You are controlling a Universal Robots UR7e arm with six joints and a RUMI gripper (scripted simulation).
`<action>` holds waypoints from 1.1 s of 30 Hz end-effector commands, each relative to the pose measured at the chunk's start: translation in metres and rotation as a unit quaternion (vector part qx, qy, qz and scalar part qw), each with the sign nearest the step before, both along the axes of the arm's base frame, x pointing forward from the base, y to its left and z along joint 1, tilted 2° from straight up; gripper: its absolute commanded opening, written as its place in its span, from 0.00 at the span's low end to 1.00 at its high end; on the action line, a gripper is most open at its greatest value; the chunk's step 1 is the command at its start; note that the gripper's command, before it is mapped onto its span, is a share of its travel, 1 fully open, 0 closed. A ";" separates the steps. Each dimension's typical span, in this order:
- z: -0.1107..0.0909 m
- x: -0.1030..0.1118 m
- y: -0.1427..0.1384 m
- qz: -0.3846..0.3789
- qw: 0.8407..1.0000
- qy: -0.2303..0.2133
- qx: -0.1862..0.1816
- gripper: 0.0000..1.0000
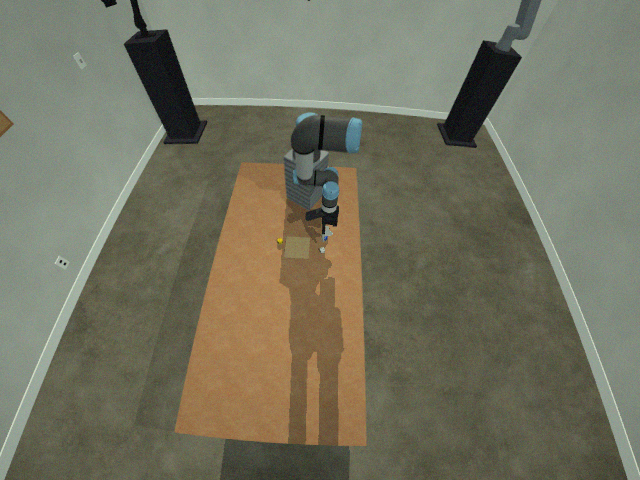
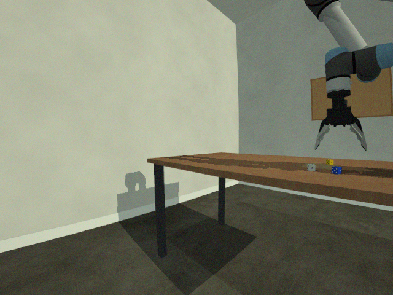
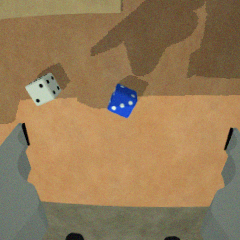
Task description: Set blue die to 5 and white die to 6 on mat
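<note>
The blue die (image 1: 325,238) (image 2: 336,169) (image 3: 122,100) rests on the table off the mat, with several white pips visible. The white die (image 1: 322,250) (image 2: 311,167) (image 3: 43,89) also rests off the mat; the wrist view shows a two-pip face and a four-pip face. The yellow die (image 1: 279,240) (image 2: 330,161) sits just left of the mat (image 1: 297,248) (image 3: 60,8) in the top view; its top number is not readable. My gripper (image 1: 326,234) (image 2: 341,149) (image 3: 126,127) is open and empty, above table height near the blue die. Which numbers are on top is hard to tell.
The wooden table (image 1: 248,330) (image 2: 196,168) carries the dice and the mat. Its edge (image 3: 125,204) crosses the lower wrist view, with floor beyond. The robot's pedestal (image 1: 301,190) stands behind the dice in the top view. Arm shadows fall around them.
</note>
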State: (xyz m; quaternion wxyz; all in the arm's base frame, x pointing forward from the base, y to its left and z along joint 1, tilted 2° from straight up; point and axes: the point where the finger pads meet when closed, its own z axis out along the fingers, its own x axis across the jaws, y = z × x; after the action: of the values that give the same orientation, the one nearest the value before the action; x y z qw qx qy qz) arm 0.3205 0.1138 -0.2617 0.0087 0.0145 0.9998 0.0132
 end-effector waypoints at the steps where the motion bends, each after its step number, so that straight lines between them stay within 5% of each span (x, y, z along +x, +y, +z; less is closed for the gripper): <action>1: 0.016 0.000 0.000 0.000 1.000 0.000 0.000 1.00; 13: 0.056 0.000 -0.001 0.000 1.000 0.000 0.000 1.00; 33: 0.077 -0.001 -0.002 0.000 1.000 0.000 0.000 1.00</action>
State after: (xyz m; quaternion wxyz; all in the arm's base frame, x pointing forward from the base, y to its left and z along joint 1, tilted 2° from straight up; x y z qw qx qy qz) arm 0.3193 0.1118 -0.1867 0.0085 0.0145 0.9998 0.0132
